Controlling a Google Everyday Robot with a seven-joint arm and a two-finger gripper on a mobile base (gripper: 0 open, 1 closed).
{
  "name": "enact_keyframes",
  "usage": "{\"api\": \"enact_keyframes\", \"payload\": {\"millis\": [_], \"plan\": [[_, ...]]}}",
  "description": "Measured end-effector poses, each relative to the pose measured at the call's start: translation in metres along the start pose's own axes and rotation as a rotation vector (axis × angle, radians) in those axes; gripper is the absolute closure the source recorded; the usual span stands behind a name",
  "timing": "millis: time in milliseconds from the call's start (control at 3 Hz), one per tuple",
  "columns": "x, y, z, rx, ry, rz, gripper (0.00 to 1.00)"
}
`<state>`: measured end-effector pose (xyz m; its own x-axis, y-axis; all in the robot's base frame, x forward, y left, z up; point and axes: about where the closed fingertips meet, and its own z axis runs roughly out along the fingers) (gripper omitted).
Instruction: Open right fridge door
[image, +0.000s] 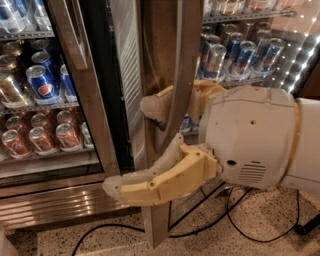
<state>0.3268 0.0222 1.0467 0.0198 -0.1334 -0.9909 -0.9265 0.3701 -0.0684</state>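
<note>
Right fridge door (154, 220) stood at centre, its steel frame just beside the twin door (95, 125) fronting Pepsi cans (44, 86). We saw the gripper (130, 146) spread wide, its fingers (165, 180) straddling the angled bar handle (186, 65), not clamped on it. Black cables (240, 225) lay on the speckled floor.
</note>
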Motion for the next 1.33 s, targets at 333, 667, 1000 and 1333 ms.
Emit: {"api": "enact_keyframes", "payload": {"millis": [333, 667, 1000, 1333], "plan": [[-0.0001, 0.0000, 0.0001, 0.000, 0.000, -0.001, 0.00], [0.0002, 0.0006, 0.0023, -0.002, 0.006, -0.018, 0.00], [0.0021, 0.0003, -0.0007, 0.011, 0.022, -0.031, 0.00], [0.0039, 0.0010, -0.0036, 0.027, 0.034, -0.040, 0.00]]}}
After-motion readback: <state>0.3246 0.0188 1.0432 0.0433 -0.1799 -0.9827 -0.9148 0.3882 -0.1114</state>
